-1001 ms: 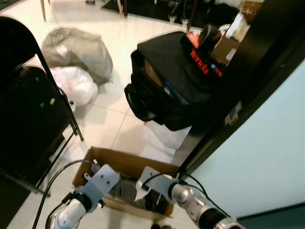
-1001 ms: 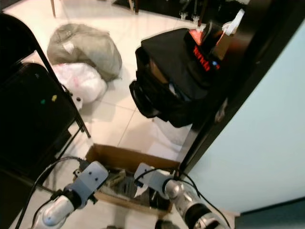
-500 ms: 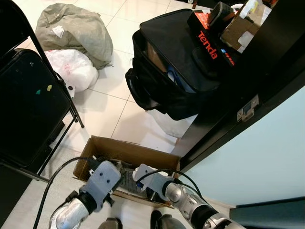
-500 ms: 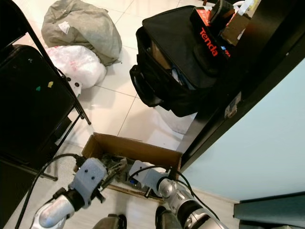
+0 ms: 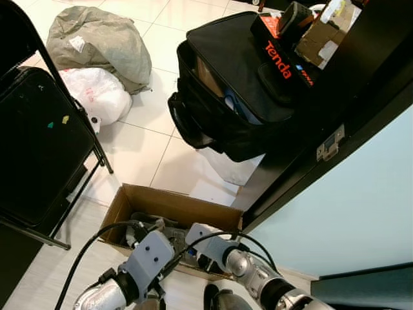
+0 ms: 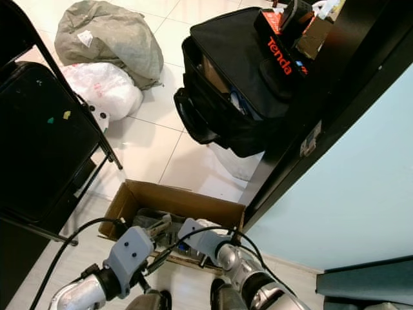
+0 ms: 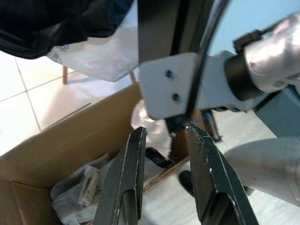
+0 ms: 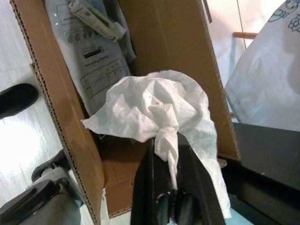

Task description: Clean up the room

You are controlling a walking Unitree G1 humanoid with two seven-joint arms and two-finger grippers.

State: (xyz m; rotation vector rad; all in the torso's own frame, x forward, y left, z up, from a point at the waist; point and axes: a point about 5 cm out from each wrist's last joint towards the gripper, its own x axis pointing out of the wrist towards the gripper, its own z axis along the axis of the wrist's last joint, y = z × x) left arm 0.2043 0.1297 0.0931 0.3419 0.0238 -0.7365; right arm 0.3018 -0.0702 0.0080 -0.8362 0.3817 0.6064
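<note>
The robot stands over the cardboard box (image 5: 161, 205) on the floor, at the drop-off step. Its right gripper (image 8: 165, 161) is pinched tight on a crumpled white tissue (image 8: 154, 112), holding it just above the box's open top, over the grey plastic packets (image 8: 96, 61) inside. Next, I'd say, the fingers need only part to let it fall in. The tissue is a loose wad with no real long axis; its twisted tail points back into the fingers. The left gripper (image 7: 164, 154) hovers alongside, fingers apart and empty.
</note>
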